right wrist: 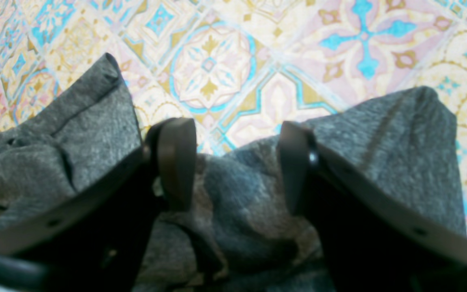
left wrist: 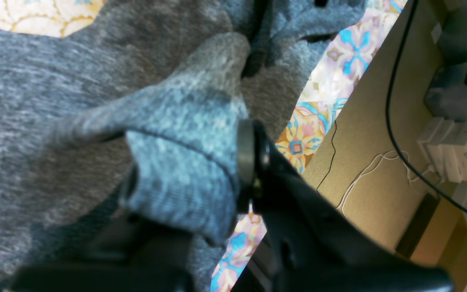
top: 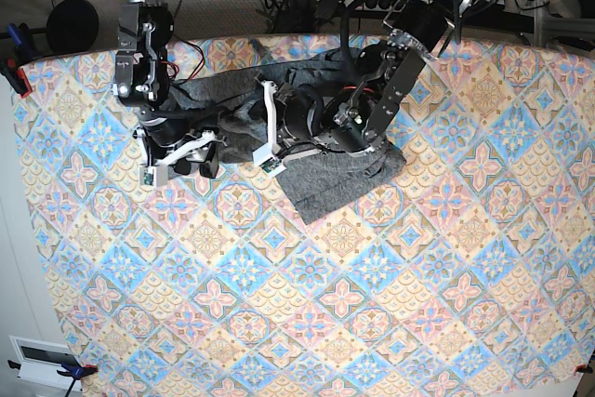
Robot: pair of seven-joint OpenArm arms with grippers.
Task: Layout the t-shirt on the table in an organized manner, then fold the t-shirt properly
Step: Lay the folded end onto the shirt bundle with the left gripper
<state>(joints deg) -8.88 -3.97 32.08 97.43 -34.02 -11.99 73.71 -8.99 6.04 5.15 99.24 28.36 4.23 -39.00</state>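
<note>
Left tool point(left wrist: 239, 174) pinching raised t-shirt point(left wrist: 185, 162) fold; right tool point(right wrist: 233, 166) spread above t-shirt

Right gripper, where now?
Base view, left side: the right gripper is open over the near edge of the t-shirt, left of the left gripper.

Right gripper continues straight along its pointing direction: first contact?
Probably the heathered dark-grey knit shirt, bunched between and just past the black right gripper's open fingers; remaining gap unclear.
</note>
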